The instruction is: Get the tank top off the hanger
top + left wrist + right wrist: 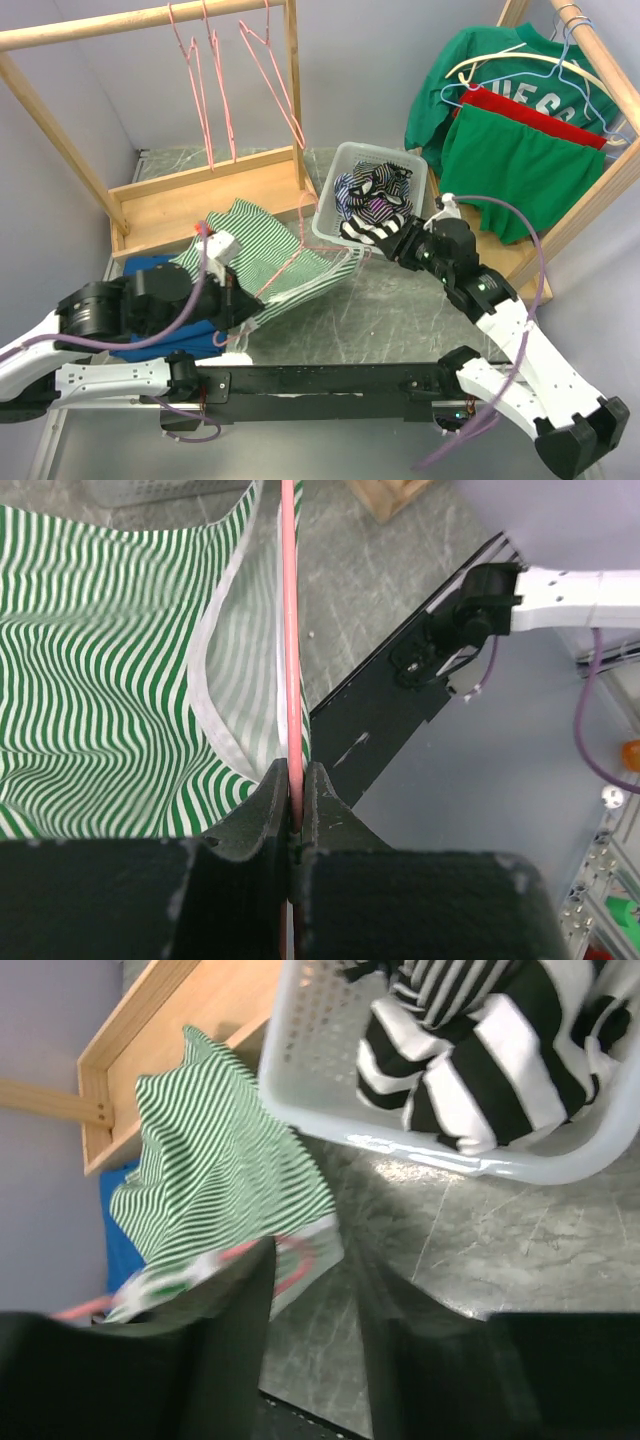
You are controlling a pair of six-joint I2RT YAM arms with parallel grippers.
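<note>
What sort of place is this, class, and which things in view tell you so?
Most likely a robotics lab staged as a laundry corner: wooden clothes racks with pink wire hangers, a white plastic basket of striped garments, and two robot arms mounted side by side.

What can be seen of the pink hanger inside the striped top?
The hanger is thin pink wire with a smooth, coated look. It is held tilted well above the table, mostly inside the green-and-white striped tank top, with one straight bar bare along the cloth's edge. The left gripper is shut on that bar. Nothing else visibly touches it.
</note>
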